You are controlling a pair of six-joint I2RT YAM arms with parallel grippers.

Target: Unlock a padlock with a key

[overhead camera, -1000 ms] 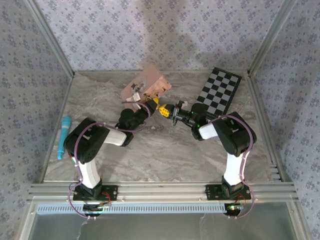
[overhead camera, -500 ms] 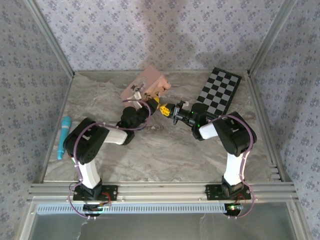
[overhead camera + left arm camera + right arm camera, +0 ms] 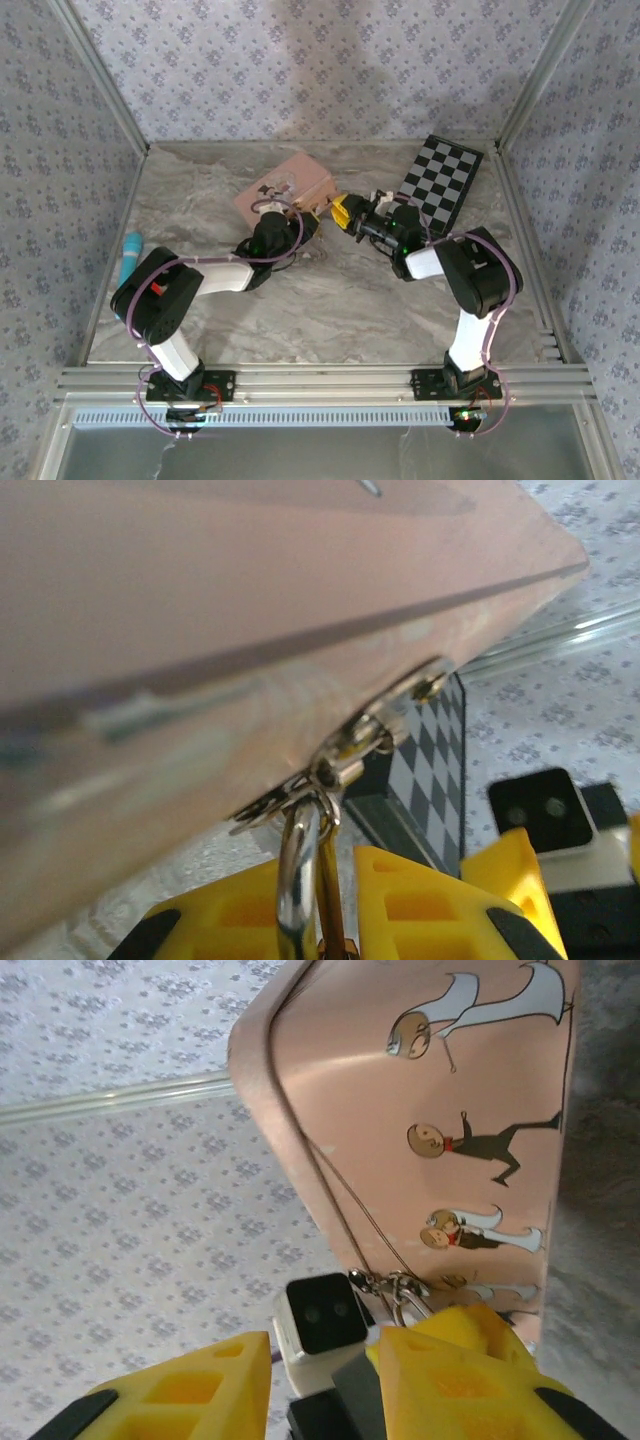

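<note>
Currently: left claw (image 3: 325, 900) clamping padlock (image 3: 298, 860), lower centre of frame; right claw (image 3: 320, 1360) gaping, empty. We are advising firm hold, keyhole facing right claw.

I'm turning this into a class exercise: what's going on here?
The left arm's yellow fingers sit either side of the thin silvery shackle of the tiny brass padlock, apparently gripping it. The shackle hangs from the hasp of the pink picture-lidded box. The right arm's yellow fingers stand apart, close beside it.

lab robot cell: aluminium frame (image 3: 320, 381), patterned walls (image 3: 320, 70), marble tabletop (image 3: 330, 300).
</note>
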